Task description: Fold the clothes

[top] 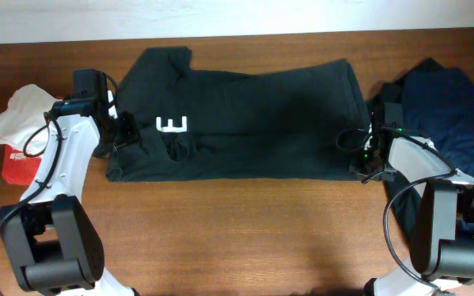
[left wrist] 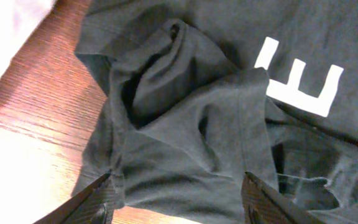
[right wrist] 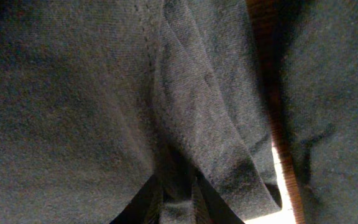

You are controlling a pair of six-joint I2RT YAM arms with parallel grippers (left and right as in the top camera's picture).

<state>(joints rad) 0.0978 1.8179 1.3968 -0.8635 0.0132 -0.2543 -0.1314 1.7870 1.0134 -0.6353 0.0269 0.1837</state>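
The clothes lie across the table: a large black T-shirt [top: 253,115] is spread wide in the middle with a white letter E [top: 171,124] showing. My left gripper [top: 124,136] stands open at the shirt's left edge. In the left wrist view its fingers [left wrist: 98,202] straddle a rumpled sleeve fold [left wrist: 185,124] without pinching it. My right gripper [top: 367,160] is at the shirt's lower right corner. In the right wrist view the right gripper [right wrist: 180,199] is part open at a bunched fold of the black T-shirt [right wrist: 216,124].
A navy garment [top: 455,107] is heaped at the right edge, just beyond my right arm. A white cloth [top: 19,111] and a red box [top: 19,164] lie at the far left. Bare wooden table [top: 245,222] runs along the front.
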